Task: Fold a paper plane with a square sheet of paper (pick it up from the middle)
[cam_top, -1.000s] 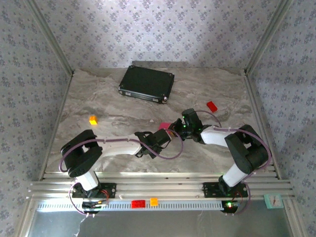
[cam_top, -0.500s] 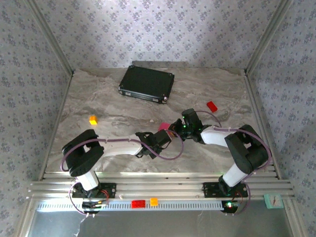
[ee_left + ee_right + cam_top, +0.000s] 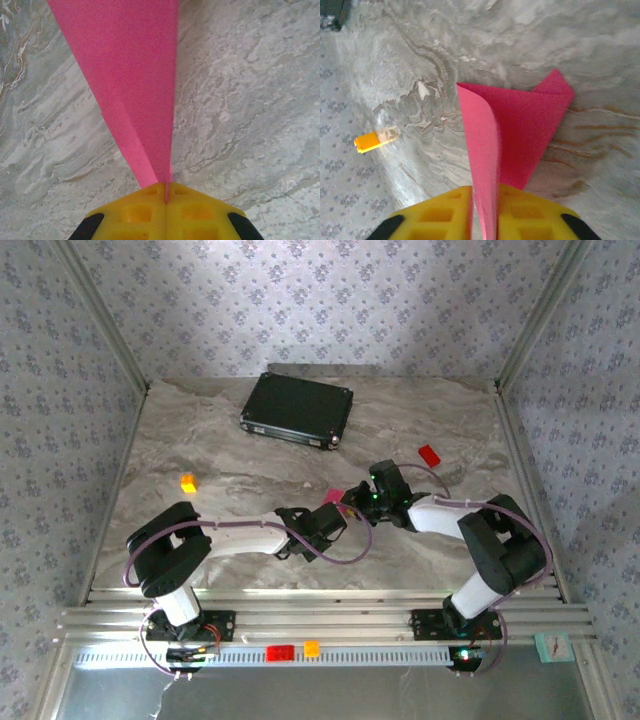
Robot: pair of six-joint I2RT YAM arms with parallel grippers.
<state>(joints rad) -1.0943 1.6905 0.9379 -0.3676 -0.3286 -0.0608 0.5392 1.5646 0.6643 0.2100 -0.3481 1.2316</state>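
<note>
- the square sheet of paper point(image 3: 333, 496): magenta-pink, folded (not flat), a small patch just below the top frame's middle.
- left wrist view: a creased wedge, wide at the top edge, its narrow tip clamped in the left gripper point(image 3: 166, 192) at bottom centre.
- right wrist view: a flap curls up at bottom centre; a pointed corner lies right of centre.

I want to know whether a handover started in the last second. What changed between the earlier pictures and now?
From above, almost nothing moved. The left end effector has closed and is now shut on the paper. The right end effector stands slightly open around it, so it may be letting go. The paper, case, red block and orange cube stayed put.
</note>
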